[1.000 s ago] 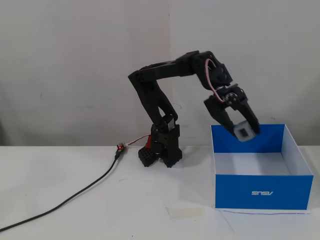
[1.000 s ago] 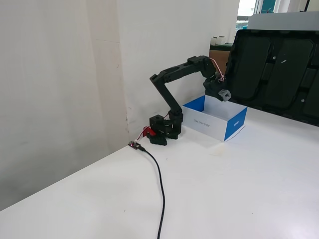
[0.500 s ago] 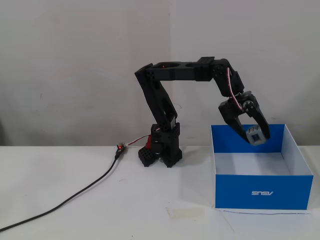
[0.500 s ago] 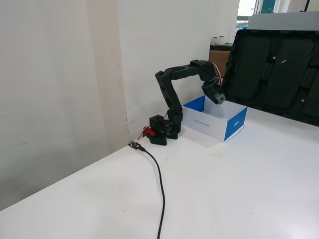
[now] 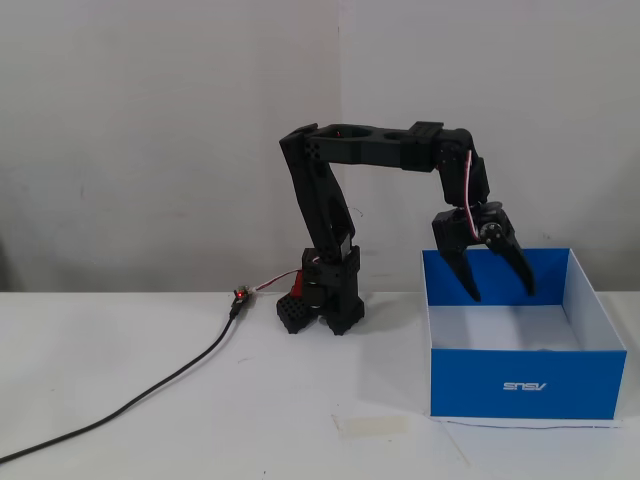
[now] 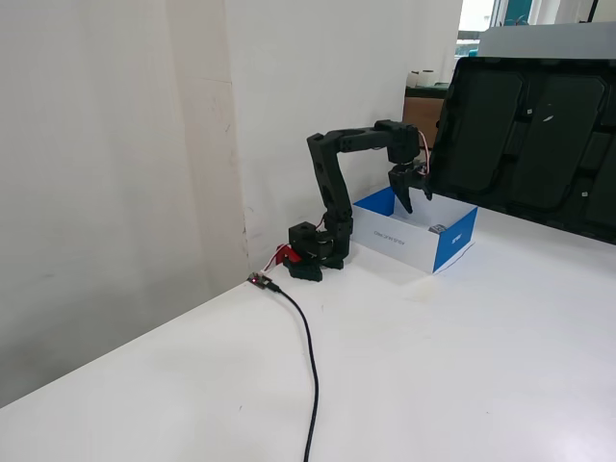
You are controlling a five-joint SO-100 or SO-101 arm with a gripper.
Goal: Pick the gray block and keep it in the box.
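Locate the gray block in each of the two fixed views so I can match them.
Front-on fixed view: not visible, hidden behind the box front wall.
Angled fixed view: the gray block lies inside the box, near its right wall.
Shared landmark: the open end effector above the box.

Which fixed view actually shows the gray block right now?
The angled fixed view from the side: the gray block lies inside the box. In the front fixed view, the box's front wall hides it.
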